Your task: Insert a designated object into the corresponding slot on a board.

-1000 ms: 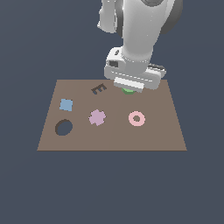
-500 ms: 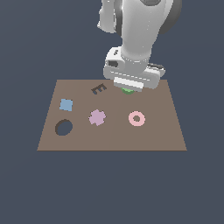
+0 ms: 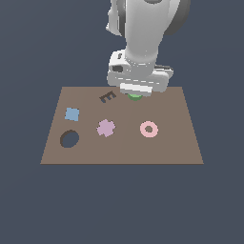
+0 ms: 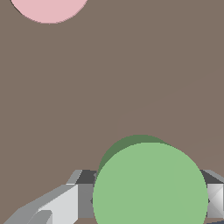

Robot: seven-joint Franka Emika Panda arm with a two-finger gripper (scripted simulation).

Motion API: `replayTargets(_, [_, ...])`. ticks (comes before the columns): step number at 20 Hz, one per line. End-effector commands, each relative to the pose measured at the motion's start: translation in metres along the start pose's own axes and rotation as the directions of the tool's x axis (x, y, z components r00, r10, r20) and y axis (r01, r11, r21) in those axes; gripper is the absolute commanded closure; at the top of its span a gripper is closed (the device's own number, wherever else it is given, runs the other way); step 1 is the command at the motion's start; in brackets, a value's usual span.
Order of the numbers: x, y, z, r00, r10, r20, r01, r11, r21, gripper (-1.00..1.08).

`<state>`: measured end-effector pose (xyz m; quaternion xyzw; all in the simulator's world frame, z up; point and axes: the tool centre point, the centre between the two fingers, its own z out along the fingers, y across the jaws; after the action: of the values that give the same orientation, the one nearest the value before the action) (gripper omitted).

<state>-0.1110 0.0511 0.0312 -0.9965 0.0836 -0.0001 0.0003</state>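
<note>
The green disc [image 3: 135, 96] is held above the far part of the brown board [image 3: 171, 143], mostly hidden under my hand in the exterior view. In the wrist view the disc [image 4: 150, 188] fills the space between my two fingers [image 4: 85, 192], which stand against its sides. My gripper [image 3: 135, 94] is shut on the disc, raised off the board. The dark round slot [image 3: 69, 138] is at the board's near corner on the exterior view's left, far from the gripper.
On the board are a dark E-shaped cutout [image 3: 107, 96] just beside the gripper, a blue square [image 3: 72, 114], a purple cross [image 3: 106, 127] and a pink ring [image 3: 149, 128], whose edge also shows in the wrist view [image 4: 48, 8].
</note>
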Motion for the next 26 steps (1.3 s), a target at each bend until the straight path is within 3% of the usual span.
replayTargets(1, [-0.002,0.008,0.0,0.999,-0.047,-0.001,0.047,0.999,0.0,1.08])
replayTargets(7, [-0.005,0.031,-0.001,0.982,-0.189,-0.001,0.189,0.982,0.0,1.08])
replayTargets(13, [-0.005,0.06,-0.002,0.933,-0.359,-0.001,0.359,0.933,0.0,1.08])
replayTargets(19, [0.001,0.089,-0.003,0.853,-0.523,-0.001,0.523,0.853,0.0,1.08])
replayTargets(26, [0.015,0.123,-0.004,0.722,-0.692,-0.001,0.692,0.722,-0.001,1.08])
